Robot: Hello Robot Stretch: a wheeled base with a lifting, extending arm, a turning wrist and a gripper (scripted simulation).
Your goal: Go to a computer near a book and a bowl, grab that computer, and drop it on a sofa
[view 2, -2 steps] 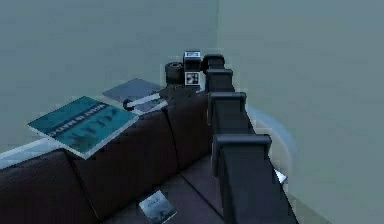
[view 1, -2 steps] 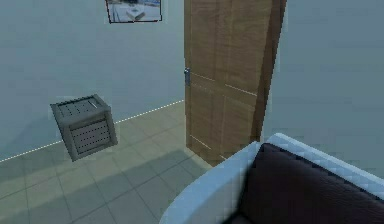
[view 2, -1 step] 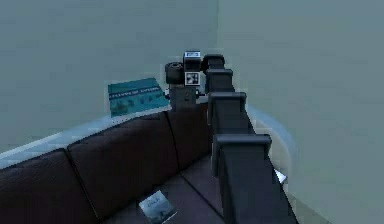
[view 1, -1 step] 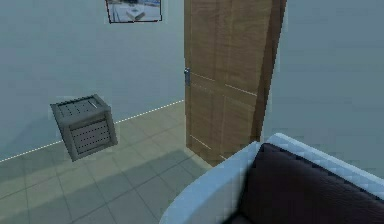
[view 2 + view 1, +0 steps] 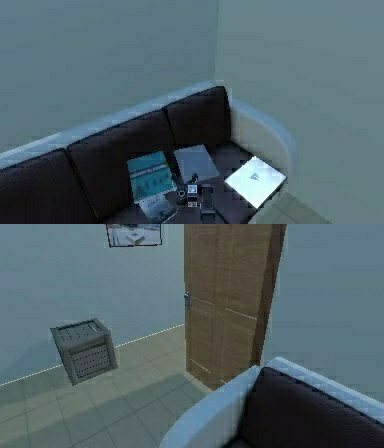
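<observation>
A sofa (image 5: 110, 150) with dark cushions and a pale frame runs across the arm side view, and its arm (image 5: 215, 414) shows again at the forward view's bottom right. A silver computer (image 5: 256, 181) lies flat on the seat's right end. My arm rises from the bottom edge, and the gripper (image 5: 184, 193) stands over the seat just left of the two white squares. A grey flat slab (image 5: 196, 160) and a teal book (image 5: 150, 175) lie on the seat behind it, so I cannot tell whether it holds anything.
A pale booklet (image 5: 158, 206) lies on the seat left of the gripper. A tan surface (image 5: 292, 212) sits at the arm side view's bottom right. Ahead stand a wooden door (image 5: 228, 299), a grey crate (image 5: 83, 349) on tiled floor, and a wall picture (image 5: 134, 234).
</observation>
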